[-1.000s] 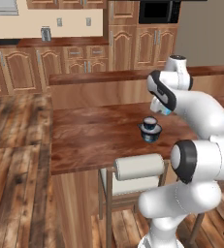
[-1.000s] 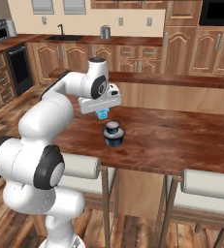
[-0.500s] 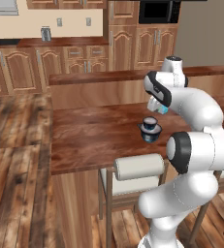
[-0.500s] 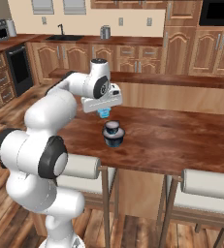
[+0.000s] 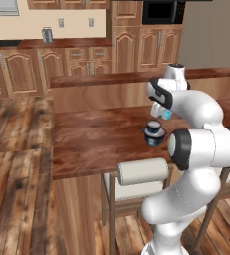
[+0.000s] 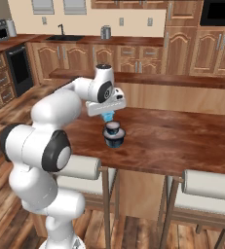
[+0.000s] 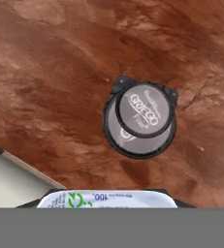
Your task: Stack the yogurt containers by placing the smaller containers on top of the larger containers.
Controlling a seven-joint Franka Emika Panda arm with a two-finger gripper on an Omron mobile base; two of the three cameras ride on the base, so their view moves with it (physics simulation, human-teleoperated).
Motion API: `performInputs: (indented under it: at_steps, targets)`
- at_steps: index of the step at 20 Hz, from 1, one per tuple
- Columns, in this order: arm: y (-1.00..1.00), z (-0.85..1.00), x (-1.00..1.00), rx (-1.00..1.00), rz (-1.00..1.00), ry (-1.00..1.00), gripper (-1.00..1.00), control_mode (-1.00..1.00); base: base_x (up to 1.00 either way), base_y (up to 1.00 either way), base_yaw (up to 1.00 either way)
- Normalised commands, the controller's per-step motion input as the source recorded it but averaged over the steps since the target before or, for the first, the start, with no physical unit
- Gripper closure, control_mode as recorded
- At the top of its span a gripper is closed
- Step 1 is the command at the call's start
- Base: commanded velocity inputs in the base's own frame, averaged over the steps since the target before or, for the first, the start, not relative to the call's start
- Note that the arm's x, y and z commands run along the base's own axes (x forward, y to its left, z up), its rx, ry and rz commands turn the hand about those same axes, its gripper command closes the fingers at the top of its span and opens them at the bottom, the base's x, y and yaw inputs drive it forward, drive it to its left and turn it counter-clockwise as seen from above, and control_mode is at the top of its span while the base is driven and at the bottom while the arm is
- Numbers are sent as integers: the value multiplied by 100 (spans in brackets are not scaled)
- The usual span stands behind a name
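On the wooden counter (image 6: 182, 141) the wide dark-blue tub (image 6: 115, 140) stands with the narrower dark-blue cup (image 6: 113, 127) stacked on top of it. The hand view shows their grey lids from above, the cup's lid (image 7: 145, 111) sitting a little off centre on the tub's lid (image 7: 124, 141). My gripper (image 6: 107, 113) is shut on the tiny pale-blue cup (image 6: 108, 116) and holds it just above the stack, slightly to one side. The left base view has the pale-blue cup (image 5: 166, 114) above the stacked cup (image 5: 154, 126) and the tub (image 5: 155, 139). The held cup's white top (image 7: 108, 198) lies at the bottom of the hand view.
A raised bar ledge (image 6: 182, 80) runs behind the counter. Cream padded stools (image 6: 209, 185) (image 5: 142, 172) stand at the counter's near edge. Bare counter spreads around the stack. Cabinets and a sink line the far wall.
The arm's elbow has swung and now sits a little higher in both base views. The gripper with the pale-blue cup has stayed almost in place above the stack.
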Motion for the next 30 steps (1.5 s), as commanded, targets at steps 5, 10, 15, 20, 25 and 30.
performInputs:
  at_steps: [5, 10, 15, 20, 25, 30]
  targets:
    - [-3, -31, 32, 0, 0, 0, 100, -100, 0, 0, 0]
    - [0, -29, 35, 0, 0, 0, 100, -100, 0, 0, 0]
    - [-2, -22, 29, 0, 0, 0, 100, -100, 0, 0, 0]
    - [-7, -13, 21, 0, 0, 0, 100, -100, 0, 0, 0]
    - [-2, -15, 27, 0, 0, 0, 100, -100, 0, 0, 0]
    - [0, -8, 12, 0, 0, 0, 100, -100, 0, 0, 0]
